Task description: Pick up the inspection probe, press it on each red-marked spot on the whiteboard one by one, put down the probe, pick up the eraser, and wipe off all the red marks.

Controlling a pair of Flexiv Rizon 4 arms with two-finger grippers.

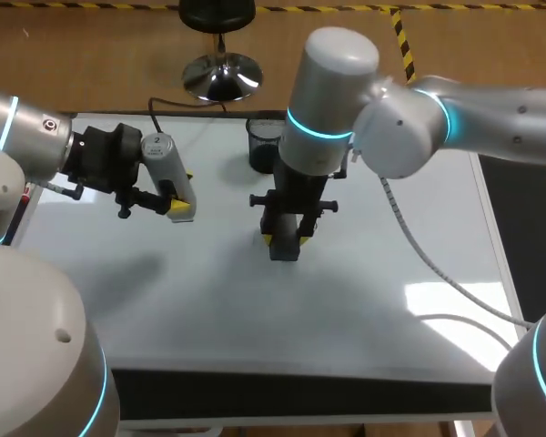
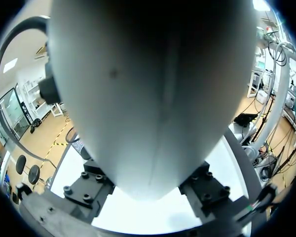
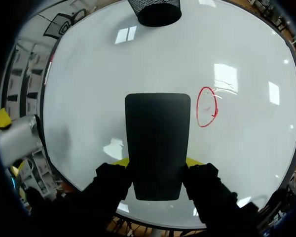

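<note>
While my right gripper (image 3: 157, 162) clamps a flat matte-black rectangular eraser (image 3: 158, 133), thin red oval (image 3: 206, 106) beside it on glossy whiteboard (image 3: 98, 64), my left gripper (image 1: 180, 202) gripping the smooth rounded grey-white probe (image 2: 153, 98)

glossy white table (image 1: 209, 319) with bright glare patches (image 1: 455, 305)

It looked like a robotics lab: a left arm (image 1: 23, 137) and a right arm (image 1: 409, 127), grey with glowing blue rings, hung over a flat whiteboard (image 1: 255, 309).
</note>
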